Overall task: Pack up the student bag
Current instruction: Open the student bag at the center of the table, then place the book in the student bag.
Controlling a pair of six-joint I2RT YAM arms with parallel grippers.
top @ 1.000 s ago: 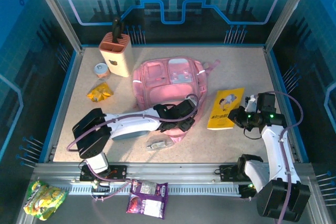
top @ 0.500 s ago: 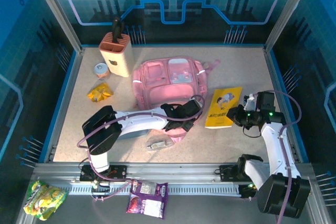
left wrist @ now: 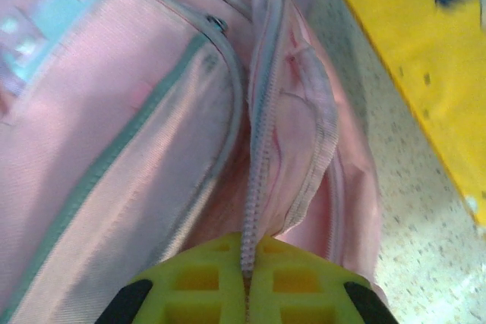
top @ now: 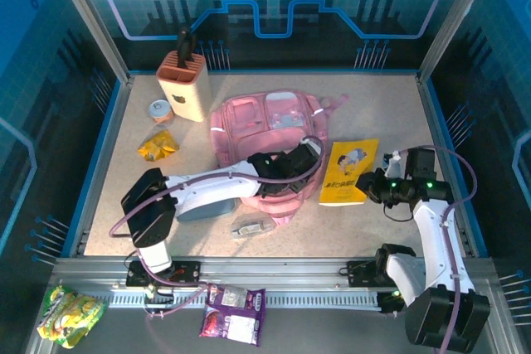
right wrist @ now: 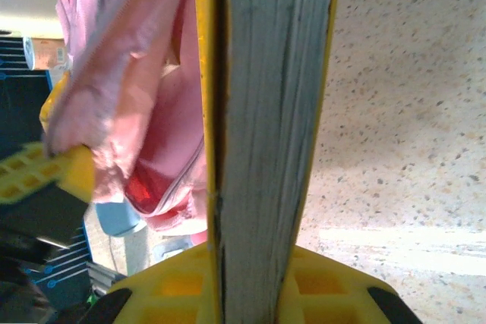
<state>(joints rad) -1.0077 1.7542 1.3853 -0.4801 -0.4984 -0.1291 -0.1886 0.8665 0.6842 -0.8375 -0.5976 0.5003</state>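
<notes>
Two grips engaged. Left gripper (left wrist: 247, 267) is pinched tight on the zipper strip (left wrist: 254, 165) of the student bag (top: 261, 122), on the bag's right near side, facing the yellow book (top: 347, 173). The bag lies flat mid-table (top: 377, 105) with its front pockets up, and the left arm reaches across its near edge. Right gripper (right wrist: 258, 275) clamps the book by its near right corner, page edges between the pads. The book's left edge is just beside the bag. Knife block (top: 182, 87), small jar (top: 158, 110) and yellow snack pack (top: 158, 147) sit far left, apart from the bag.
</notes>
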